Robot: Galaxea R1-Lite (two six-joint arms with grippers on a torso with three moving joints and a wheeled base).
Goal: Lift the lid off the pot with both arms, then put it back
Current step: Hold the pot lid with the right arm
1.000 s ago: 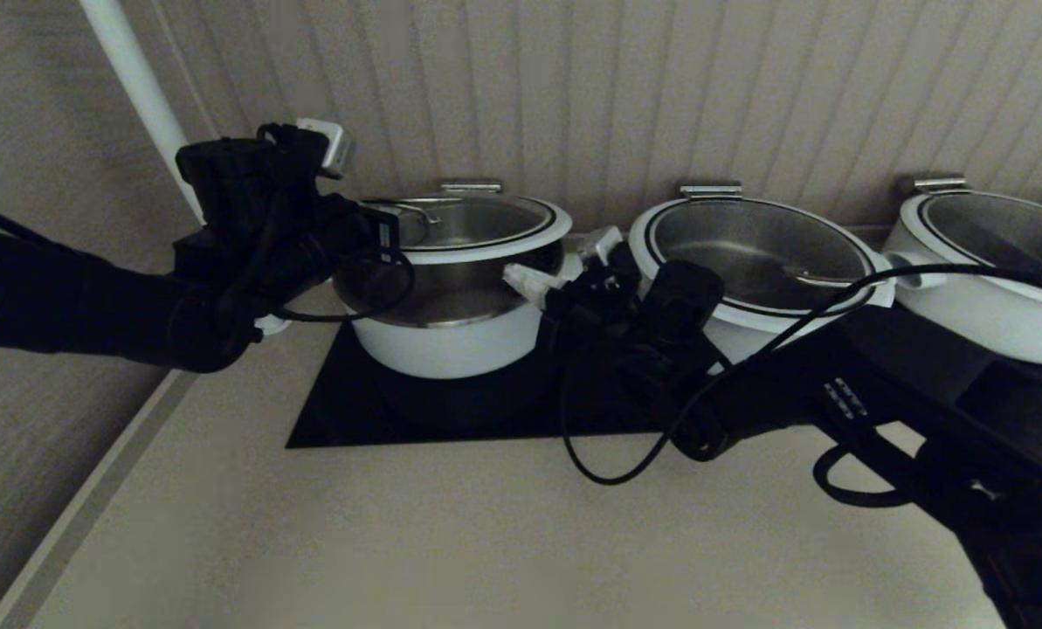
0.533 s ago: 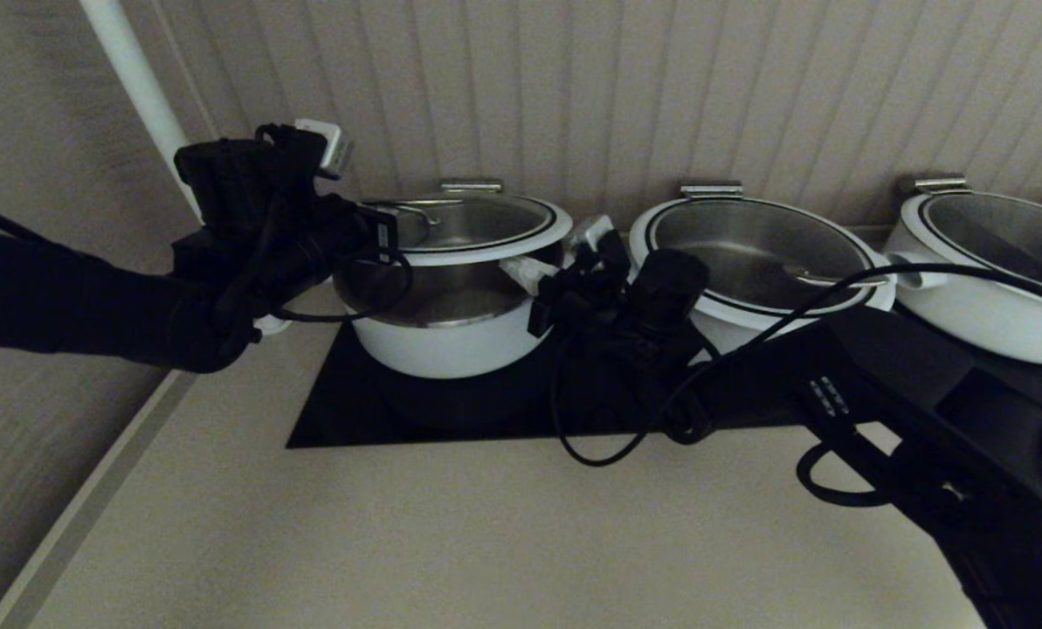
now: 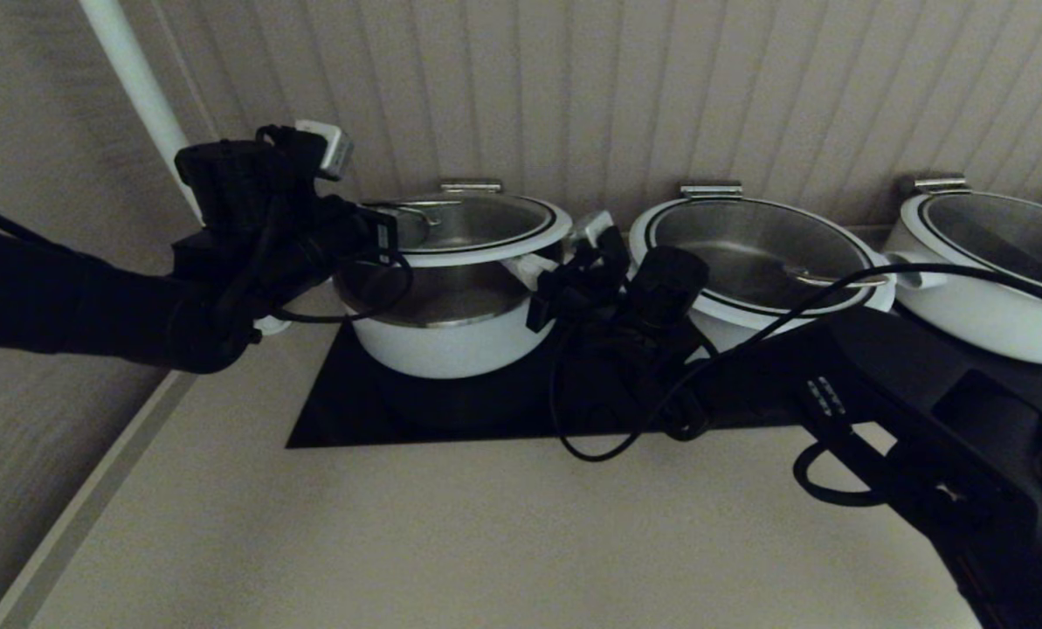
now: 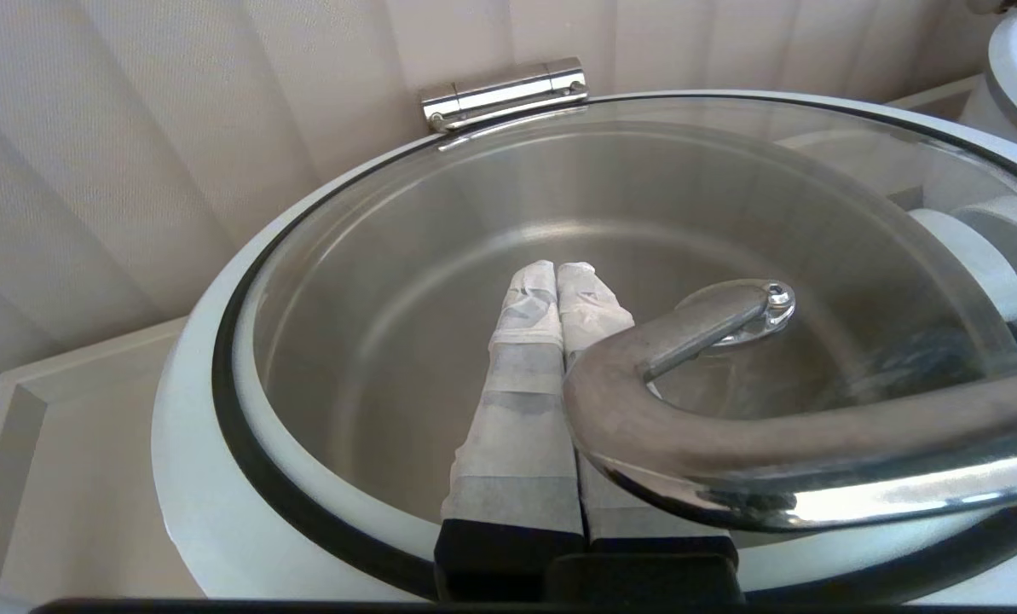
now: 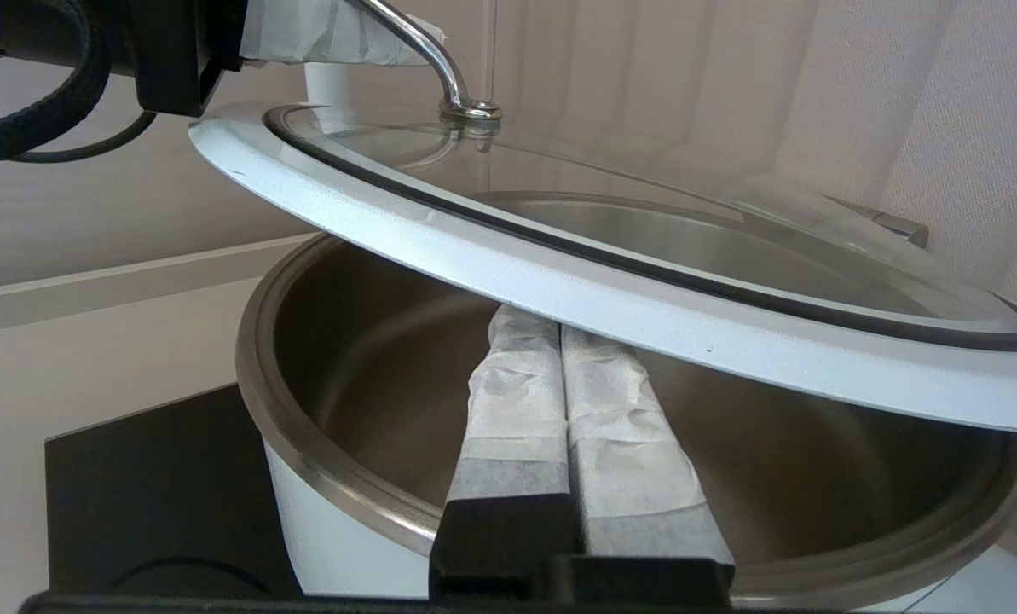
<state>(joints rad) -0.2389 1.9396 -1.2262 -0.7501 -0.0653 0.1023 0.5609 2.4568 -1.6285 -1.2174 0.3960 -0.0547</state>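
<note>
I see the beige counter (image 3: 451,542) in the lower part of the head view, and a flat black square plate (image 3: 346,411) lies on it at the centre. On this plate stands the round white pot with steel inner bowl (image 3: 442,336). The right gripper (image 3: 529,269), just right of centre, has its taped fingers (image 5: 559,401) pressed together with nothing between them, and they reach under the raised edge of the round glass lid with broad white rim (image 3: 477,229). The lid is tilted above the pot, at upper centre. The left gripper (image 3: 389,229), on the left, also has its fingers (image 4: 551,341) pressed together, passing under the thin steel wire loop handle (image 4: 730,426). Further right, two wider white pots (image 3: 765,262) stand along the ribbed wall (image 3: 660,87).
</note>
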